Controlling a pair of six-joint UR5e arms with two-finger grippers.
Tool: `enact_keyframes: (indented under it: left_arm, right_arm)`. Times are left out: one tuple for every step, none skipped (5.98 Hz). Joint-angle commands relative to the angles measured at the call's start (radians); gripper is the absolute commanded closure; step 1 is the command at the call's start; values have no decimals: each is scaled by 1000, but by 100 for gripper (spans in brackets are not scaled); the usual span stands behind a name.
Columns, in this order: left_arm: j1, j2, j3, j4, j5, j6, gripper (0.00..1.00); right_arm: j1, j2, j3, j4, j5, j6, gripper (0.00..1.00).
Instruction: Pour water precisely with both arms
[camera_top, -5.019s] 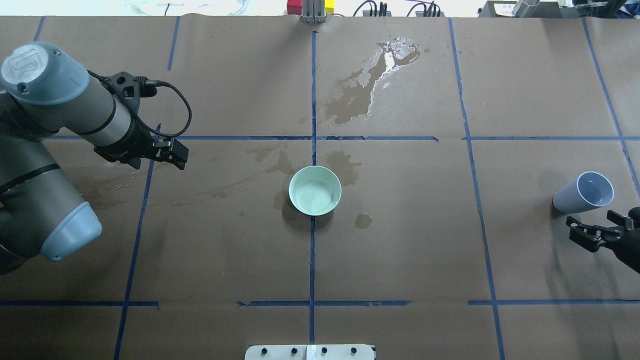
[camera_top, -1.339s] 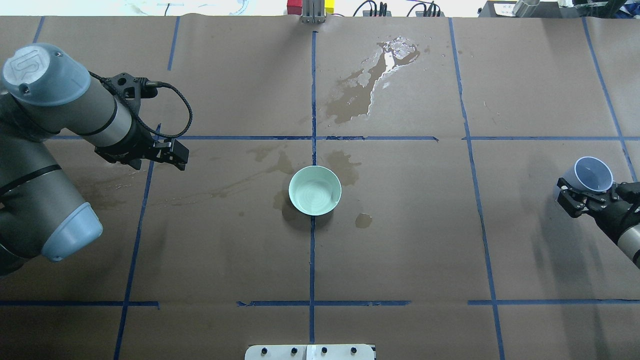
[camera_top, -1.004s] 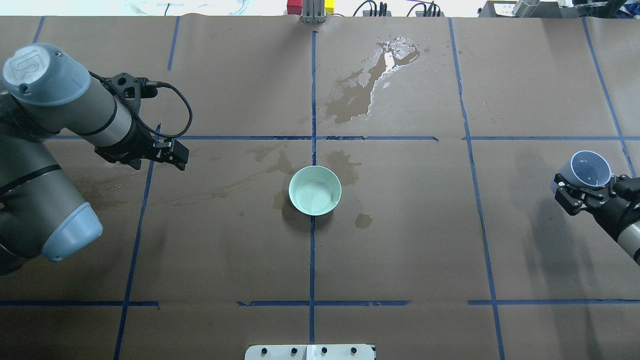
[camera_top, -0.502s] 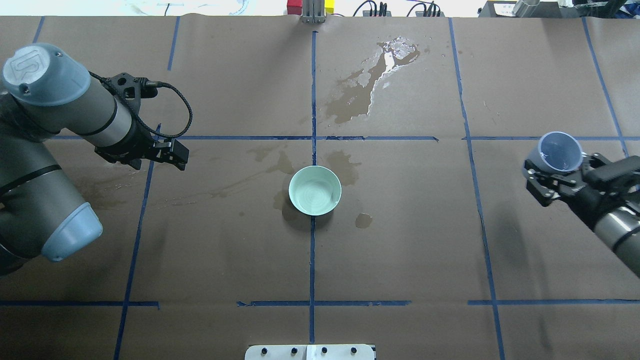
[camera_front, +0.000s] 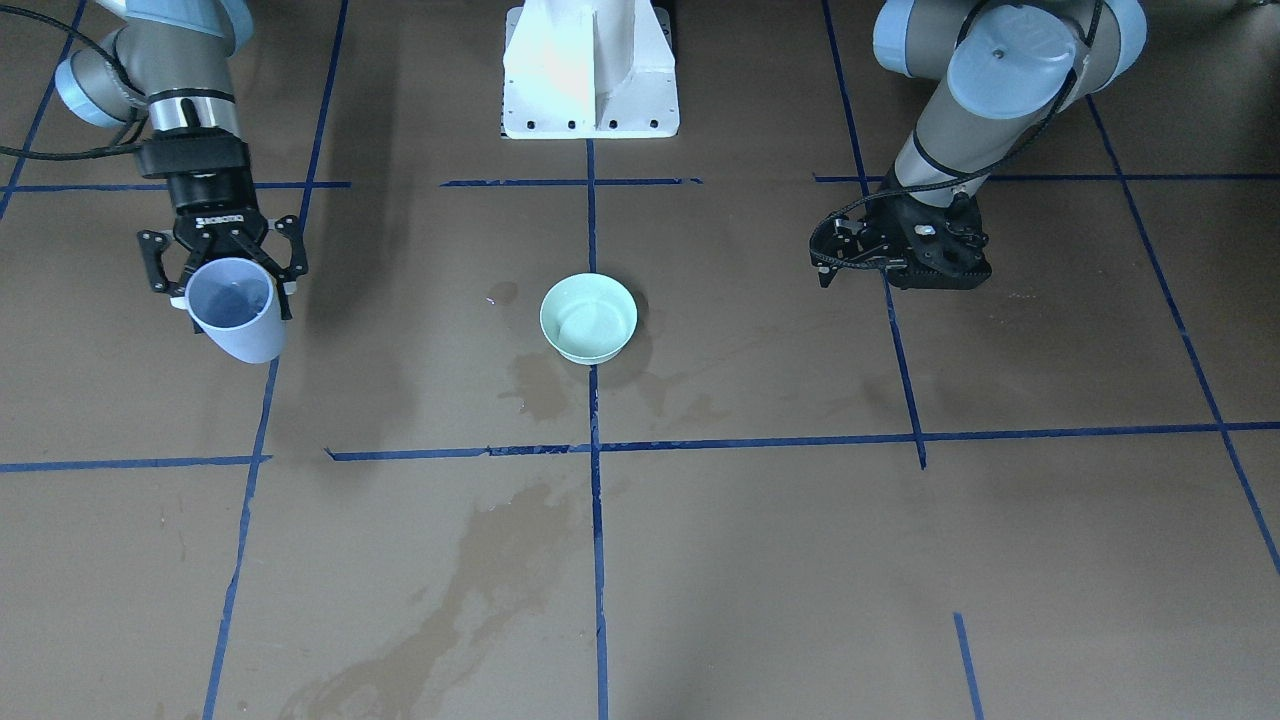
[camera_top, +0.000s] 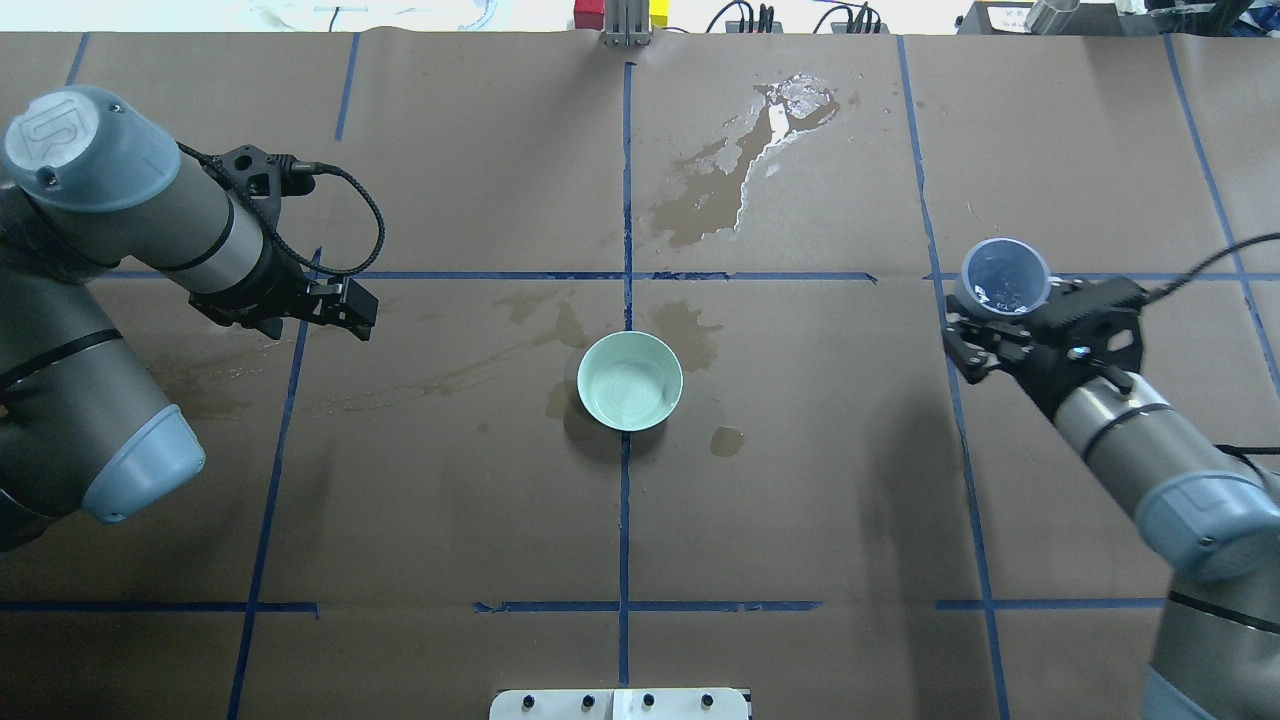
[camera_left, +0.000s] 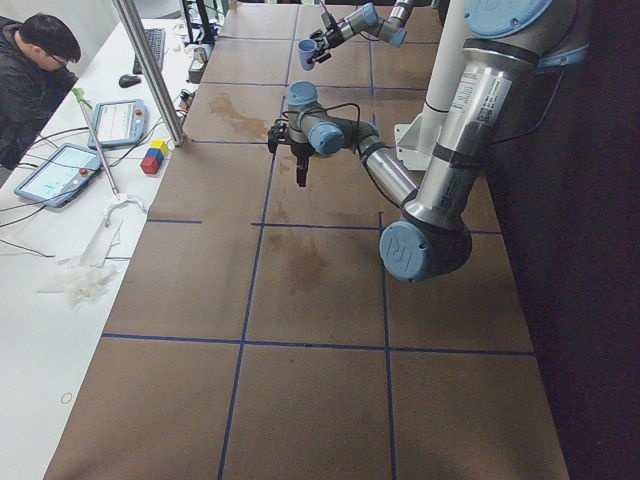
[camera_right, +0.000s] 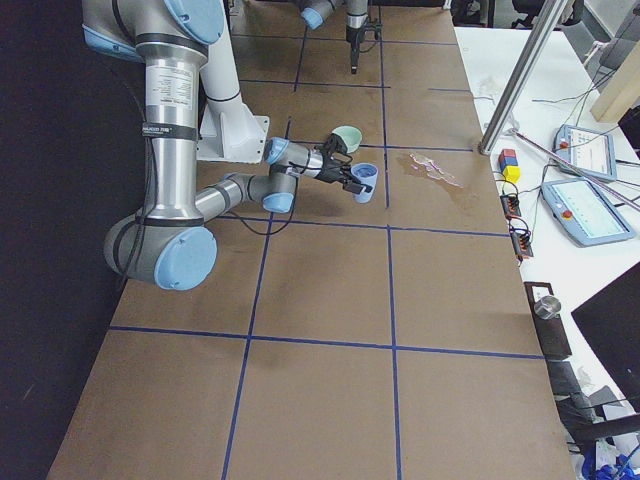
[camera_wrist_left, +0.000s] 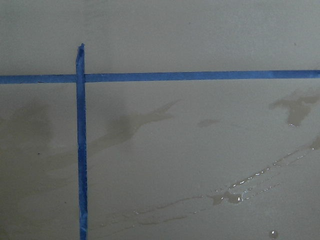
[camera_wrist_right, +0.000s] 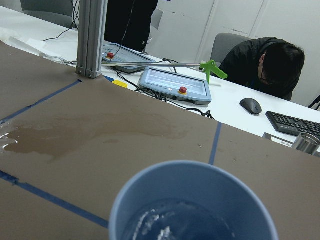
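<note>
Blue plastic cup (camera_front: 237, 320) is pinched in my right gripper (camera_front: 226, 287), fingers on either side of the wall up near the rim, lifted off the brown paper (camera_front: 760, 560). I judge it light and thin-walled, so a hard squeeze could flex it. High on the wall seems the right hold. The mint-green bowl (camera_front: 589, 318) sits well apart from this hand, inward toward the table's middle. My left gripper (camera_front: 830, 265) hovers low on the bowl's far side, holding nothing. Its fingers are apart.

Overhead, water (camera_top: 1003, 287) glints inside the cup. It will slosh, so I'd travel level. Between hand and bowl there is only paper and a tape line (camera_top: 966, 470). A puddle (camera_top: 735, 180) lies well ahead of the hand and inward.

From the left end, the cup is small and far, up off the table.

From the right end, cup and bowl look near, though that is foreshortening.

Left wrist shows only wet streaks (camera_wrist_left: 240, 190) below that hand, so it's slick footing.

Right wrist shows the rim close below. Ahead of it the table edge ends at a pendant (camera_wrist_right: 175, 84) and an operator (camera_wrist_right: 265, 62). I shouldn't reach that way.
</note>
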Motion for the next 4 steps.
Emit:
enact_keyframes:
  left_arm:
    - [2, -3, -1, 0, -1, -9, 0]
    - [2, -6, -1, 0, 0, -9, 0]
    - [3, -6, -1, 0, 0, -9, 0]
    - [3, -6, 1, 0, 0, -9, 0]
  right_arm:
    - [-4, 182, -3, -244, -8, 8, 100]
    - [-43, 265, -4, -392, -75, 8, 100]
    - [-100, 361, -4, -565, -166, 7, 100]
    - [-155, 423, -6, -710, -245, 3, 100]
